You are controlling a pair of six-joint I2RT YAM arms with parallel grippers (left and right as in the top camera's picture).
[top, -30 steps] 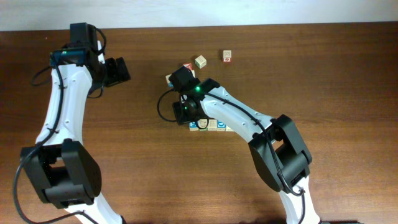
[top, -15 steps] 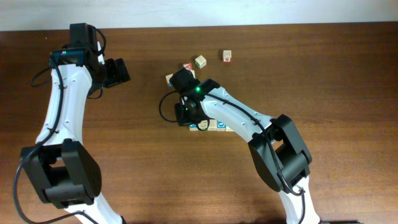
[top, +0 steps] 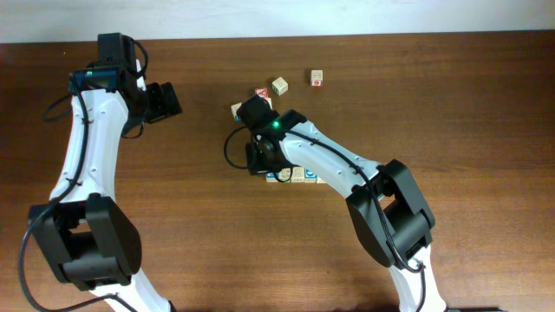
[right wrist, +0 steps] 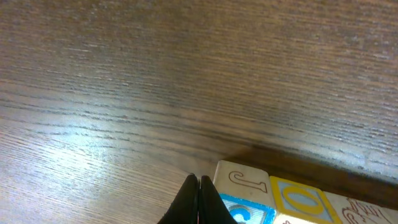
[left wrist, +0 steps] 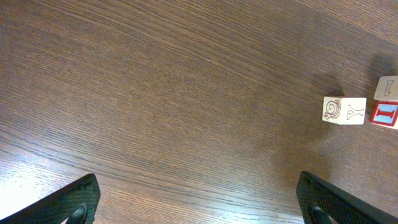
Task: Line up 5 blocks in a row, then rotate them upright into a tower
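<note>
The right end effector [right wrist: 198, 188] is fully closed, its two fingertips pressed together into one point, and it holds nothing. It is low over the counter [top: 468, 113], at the 9 o'clock end of the row of blocks [top: 299, 176]. Seen from above, this row has its long axis from 9 to 3 o'clock, partly hidden under the right arm. In the right wrist view the end block [right wrist: 241, 179], with a letter J on its side and a blue face on top, lies just at 3 o'clock of the closed tip; I cannot tell if they touch. I think the next move is a push or nudge against this block's corner to turn it, so the tip must stay off the block's centre.

The left end effector [left wrist: 196, 193] is wide open and empty, well apart at about 10 o'clock from the row. The right arm is clearly nearer. Some loose blocks [top: 279, 86] lie at 12 o'clock of the row.
</note>
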